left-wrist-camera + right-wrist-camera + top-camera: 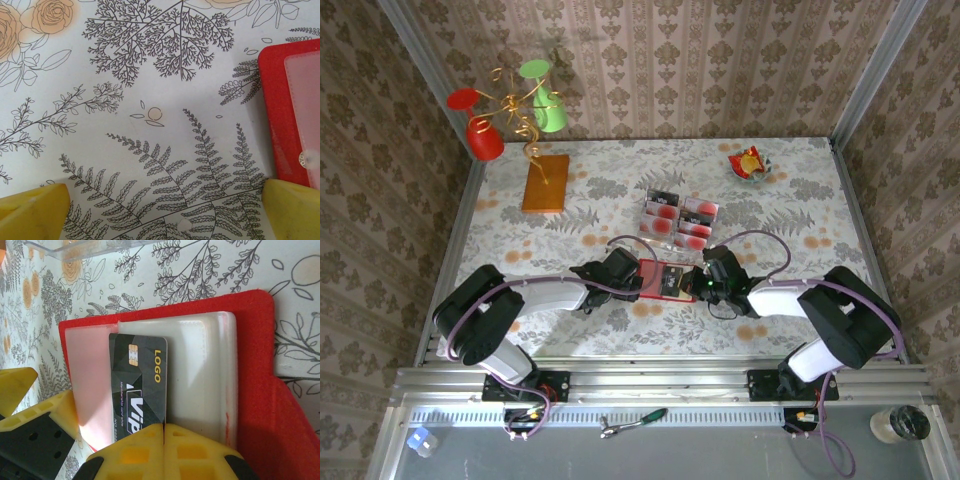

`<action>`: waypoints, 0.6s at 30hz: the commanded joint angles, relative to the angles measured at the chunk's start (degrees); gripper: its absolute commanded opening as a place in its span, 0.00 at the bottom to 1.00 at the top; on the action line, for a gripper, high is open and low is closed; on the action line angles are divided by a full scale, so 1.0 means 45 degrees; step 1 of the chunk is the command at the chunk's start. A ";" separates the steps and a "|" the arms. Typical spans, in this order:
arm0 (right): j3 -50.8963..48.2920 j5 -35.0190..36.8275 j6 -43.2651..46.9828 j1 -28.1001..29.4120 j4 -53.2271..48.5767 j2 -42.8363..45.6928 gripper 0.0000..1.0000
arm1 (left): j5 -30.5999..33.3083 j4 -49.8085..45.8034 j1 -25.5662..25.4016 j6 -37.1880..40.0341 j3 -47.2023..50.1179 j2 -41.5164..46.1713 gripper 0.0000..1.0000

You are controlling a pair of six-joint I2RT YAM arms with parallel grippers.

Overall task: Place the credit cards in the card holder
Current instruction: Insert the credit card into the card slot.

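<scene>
Left gripper point(165, 215) jaws wide apart, low over tablecloth point(150, 75), just left of holder point(665, 281). Holder open flat, mid-table toward near edge. Card point(138, 385) reading "LOGO", "VIP" lies partly in clear pocket point(200, 365). Right gripper point(163, 440) pinched together on card edge. Spare cards point(678, 220) just beyond holder

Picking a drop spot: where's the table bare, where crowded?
Crowded: centre, open left gripper, and right gripper pinching a dark card, at flat red card holder; pale cards behind. Bare: floral cloth between red-yellow snack wrapper and right arm; below orange-brown rectangular block; near strip in front of holder.
</scene>
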State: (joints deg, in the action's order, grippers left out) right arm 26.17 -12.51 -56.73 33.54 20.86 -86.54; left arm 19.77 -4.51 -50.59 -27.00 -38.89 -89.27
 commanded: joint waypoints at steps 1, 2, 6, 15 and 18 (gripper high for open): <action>0.0255 -0.0184 0.0340 -0.0071 -0.1461 -0.0220 0.00 | 0.0162 -0.0309 -0.0071 -0.0147 -0.0204 -0.0143 1.00; 0.0320 -0.0224 0.0362 -0.0070 -0.1472 -0.0277 0.00 | 0.0150 -0.0309 -0.0083 -0.0156 -0.0204 -0.0150 1.00; 0.0597 -0.0489 0.0473 -0.0109 -0.1576 -0.0581 0.00 | 0.0140 -0.0308 -0.0082 -0.0149 -0.0204 -0.0172 1.00; 0.0929 -0.0808 0.0546 -0.0127 -0.1532 -0.1016 0.00 | 0.0118 -0.0220 -0.0081 -0.0157 -0.0225 -0.0227 1.00; 0.1126 -0.1021 0.0540 -0.0129 -0.1336 -0.1336 0.00 | 0.0111 -0.0208 -0.0071 -0.0172 -0.0224 -0.0235 1.00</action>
State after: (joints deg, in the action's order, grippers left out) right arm 30.52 -15.86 -55.42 32.86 17.78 -89.95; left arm 19.77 -4.47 -50.59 -27.03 -38.89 -89.30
